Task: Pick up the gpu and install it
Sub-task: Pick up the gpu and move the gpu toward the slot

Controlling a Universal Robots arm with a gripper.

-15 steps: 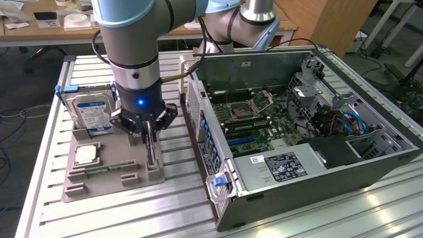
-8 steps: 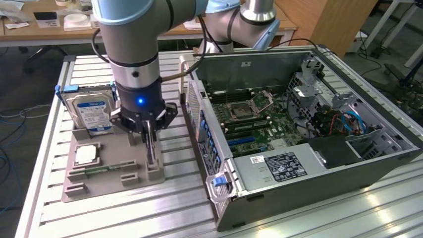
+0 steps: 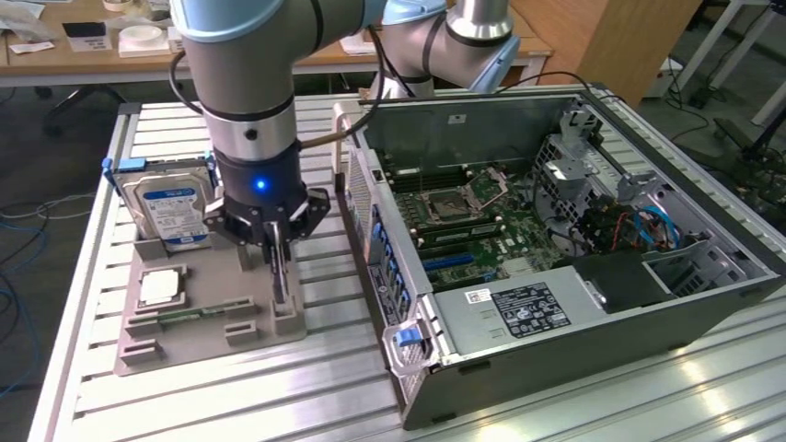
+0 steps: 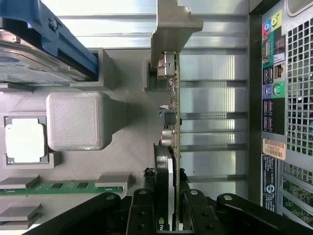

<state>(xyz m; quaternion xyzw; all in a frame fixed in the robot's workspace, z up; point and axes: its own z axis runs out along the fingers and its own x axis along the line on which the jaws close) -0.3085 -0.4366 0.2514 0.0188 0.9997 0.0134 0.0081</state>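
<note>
Fingers (image 4: 142, 211) of the gripper (image 4: 167, 196) pinch the gpu (image 4: 169, 139), which stands on edge in the grey holder tray (image 3: 202, 285) at the exterior view's lower left, beside the open computer case (image 3: 553, 368) on the tabletop (image 3: 331, 396).

Hard drive (image 3: 172, 207), processor chip (image 3: 161, 287), open case (image 3: 590, 368)

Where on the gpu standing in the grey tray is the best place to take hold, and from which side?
Pinch the gpu by its two flat faces near its free upper edge, coming straight down from above. It stands on edge in slots of the tray, with its lower edge seated and its faces exposed. The tool grips it there.
</note>
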